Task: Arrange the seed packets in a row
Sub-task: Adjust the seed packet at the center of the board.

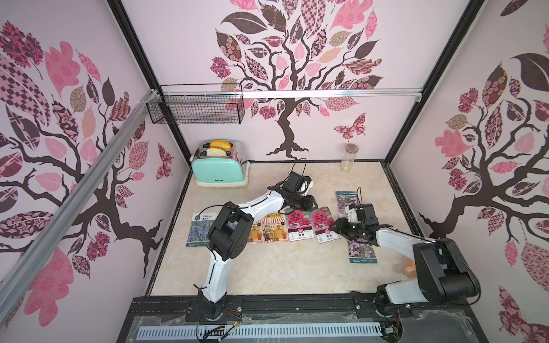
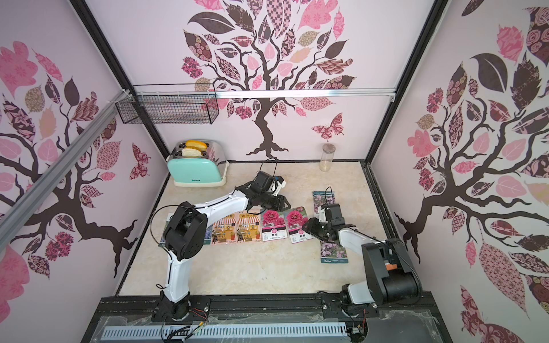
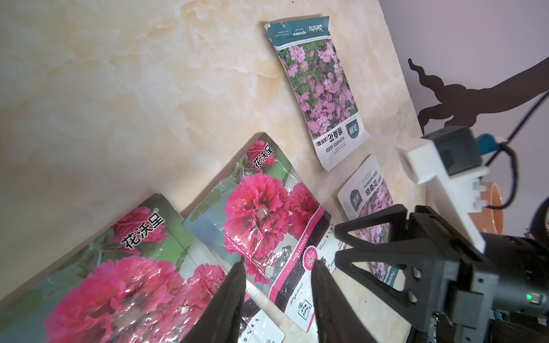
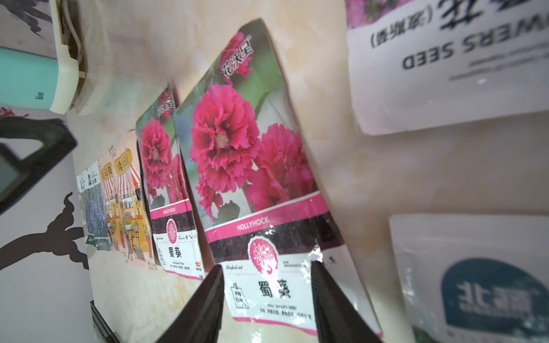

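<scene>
Two blue packets (image 1: 197, 230), two orange packets (image 2: 248, 227) and two pink packets (image 1: 298, 224) lie in a row on the bench (image 1: 267, 273), with two lilac packets (image 1: 362, 252) right of them. The left claw (image 3: 277, 264) hangs open above the pink packets. The right claw (image 4: 267, 267) is open over the right one.

Magenta seed packet (image 4: 252, 178): glossy plastic film, crinkled, glare spots. Lilac seed packet (image 3: 320, 89): smoother, softer sheen. Tabletop (image 1: 267, 267): smooth cream marble-look, faint sheen. Right gripper fingers (image 4: 205, 308): matt black plastic. Toaster (image 1: 218, 173): glossy mint shell, mirror chrome top. Basket (image 1: 196, 107): black wire. Jar (image 1: 350, 157): clear.
</scene>
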You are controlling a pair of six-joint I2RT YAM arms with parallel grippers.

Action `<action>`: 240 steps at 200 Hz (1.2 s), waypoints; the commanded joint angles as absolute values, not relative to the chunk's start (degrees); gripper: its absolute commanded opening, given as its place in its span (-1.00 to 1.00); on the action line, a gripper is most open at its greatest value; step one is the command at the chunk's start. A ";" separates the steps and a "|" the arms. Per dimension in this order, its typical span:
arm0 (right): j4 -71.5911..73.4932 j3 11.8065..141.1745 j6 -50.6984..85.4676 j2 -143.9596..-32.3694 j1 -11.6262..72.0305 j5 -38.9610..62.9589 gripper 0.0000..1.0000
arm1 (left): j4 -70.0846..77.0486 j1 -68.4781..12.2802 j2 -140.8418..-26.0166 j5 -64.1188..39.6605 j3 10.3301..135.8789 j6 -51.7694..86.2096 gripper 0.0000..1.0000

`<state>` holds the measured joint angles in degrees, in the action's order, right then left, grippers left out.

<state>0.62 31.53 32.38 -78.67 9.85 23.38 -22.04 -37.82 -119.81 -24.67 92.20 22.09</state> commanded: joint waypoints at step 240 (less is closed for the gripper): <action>-15.68 33.66 34.02 -87.10 0.79 12.14 0.02 | -32.26 -50.93 -126.30 -30.15 104.22 17.57 -0.15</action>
